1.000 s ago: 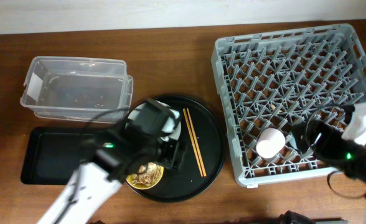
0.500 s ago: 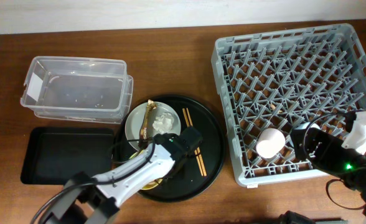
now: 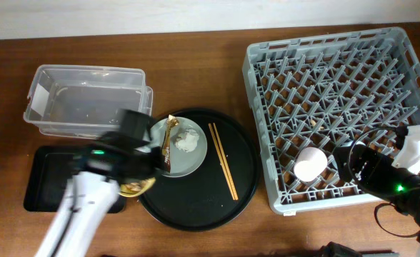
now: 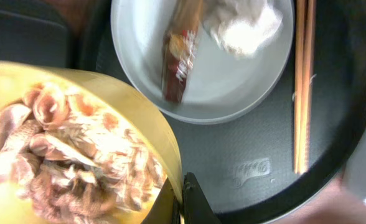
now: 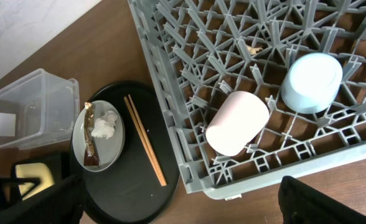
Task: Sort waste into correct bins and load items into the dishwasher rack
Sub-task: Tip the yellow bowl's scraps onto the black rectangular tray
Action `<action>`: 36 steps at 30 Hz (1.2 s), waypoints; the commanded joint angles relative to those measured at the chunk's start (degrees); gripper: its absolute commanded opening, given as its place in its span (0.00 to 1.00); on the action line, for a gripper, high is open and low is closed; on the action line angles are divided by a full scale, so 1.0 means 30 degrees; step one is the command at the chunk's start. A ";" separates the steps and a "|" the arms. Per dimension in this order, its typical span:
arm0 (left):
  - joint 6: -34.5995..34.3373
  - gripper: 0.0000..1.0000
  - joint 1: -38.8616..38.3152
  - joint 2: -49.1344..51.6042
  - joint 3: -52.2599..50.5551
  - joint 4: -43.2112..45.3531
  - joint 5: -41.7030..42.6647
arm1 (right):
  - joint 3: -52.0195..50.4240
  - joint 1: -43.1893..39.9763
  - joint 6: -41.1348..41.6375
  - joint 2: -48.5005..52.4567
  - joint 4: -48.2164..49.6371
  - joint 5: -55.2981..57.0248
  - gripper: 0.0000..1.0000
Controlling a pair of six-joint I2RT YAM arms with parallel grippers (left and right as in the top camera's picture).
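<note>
My left gripper [image 4: 182, 200] is shut on the rim of the yellow bowl [image 4: 58, 143], which is full of brownish and whitish food scraps [image 4: 77, 155]. From overhead, the bowl [image 3: 135, 188] hangs over the left edge of the round black tray [image 3: 203, 203], beside the shallow black bin [image 3: 49, 178]. The grey plate [image 3: 188, 158] holds a crumpled napkin [image 3: 188, 140] and a brown wrapper [image 3: 168, 135]. Two chopsticks [image 3: 223, 171] lie on the round tray. A pink cup [image 5: 238, 122] and a blue cup [image 5: 312, 81] sit in the dishwasher rack [image 3: 338, 78]. My right gripper [image 5: 177, 210] is open over the rack's front edge.
The clear tub [image 3: 88, 100] stands behind the black bin at the far left. Bare wooden table [image 3: 196, 78] lies between the tub and the rack. The right arm [image 3: 381, 175] covers the rack's front right corner.
My left gripper has shut on the yellow bowl's rim and carried it left, from the front of the round tray to its left edge. The right gripper has stayed open, barely moving.
</note>
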 commanded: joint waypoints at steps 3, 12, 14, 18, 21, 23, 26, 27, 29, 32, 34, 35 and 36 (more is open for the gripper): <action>0.9180 0.00 0.9806 0.0663 0.0240 0.0678 1.2539 | 0.0219 -0.0117 -0.0204 -0.0015 0.0000 -0.0233 0.99; 1.7194 0.00 1.8068 0.5340 0.0204 -0.1734 2.6294 | 0.0219 -0.0117 -0.0211 -0.0015 -0.0051 -0.0233 0.99; 1.7850 0.00 1.8338 0.5858 -0.0015 -0.2455 2.6323 | 0.0219 -0.0117 -0.0211 -0.0015 -0.0087 -0.0226 0.99; 1.8593 0.00 1.9030 0.6011 -0.0328 -0.3388 2.6039 | 0.0219 -0.0117 -0.0211 -0.0015 -0.0138 -0.0233 0.99; 2.0582 0.00 1.9657 0.6025 -0.0342 -0.4022 2.5704 | 0.0219 -0.0117 -0.0204 -0.0015 -0.0153 -0.0233 0.99; 1.9620 0.00 1.9992 0.6047 -0.0430 -0.5435 2.5296 | 0.0219 -0.0117 -0.0204 -0.0015 -0.0211 -0.0233 0.99; 2.1238 0.00 2.0444 0.6382 -0.0503 -0.5450 2.5281 | 0.0219 -0.0117 -0.0204 -0.0015 -0.0284 -0.0233 0.99; 2.1682 0.00 2.0473 0.6462 -0.0699 -0.6390 2.5696 | 0.0219 -0.0117 -0.0211 -0.0015 -0.0299 -0.0233 0.99; 2.3795 0.00 2.0487 0.6499 -0.1042 -0.6856 2.6068 | 0.0219 -0.0117 -0.0204 -0.0015 -0.0335 -0.0233 0.99; 2.5361 0.00 2.0524 0.6594 -0.1173 -0.6003 2.6279 | 0.0219 -0.0117 -0.0204 -0.0015 -0.0350 -0.0233 0.99; 2.1828 0.00 2.0516 0.6900 -0.1180 -0.5195 2.5682 | 0.0219 -0.0117 -0.0204 -0.0015 -0.0342 -0.0233 0.99; 2.3270 0.00 2.0480 0.6958 -0.1239 -0.6229 2.6017 | 0.0219 -0.0117 -0.0211 -0.0015 -0.0350 -0.0233 0.99; 2.4873 0.00 2.0487 0.6958 -0.1268 -0.6397 2.5813 | 0.0219 -0.0117 -0.0204 -0.0015 -0.0342 -0.0233 0.99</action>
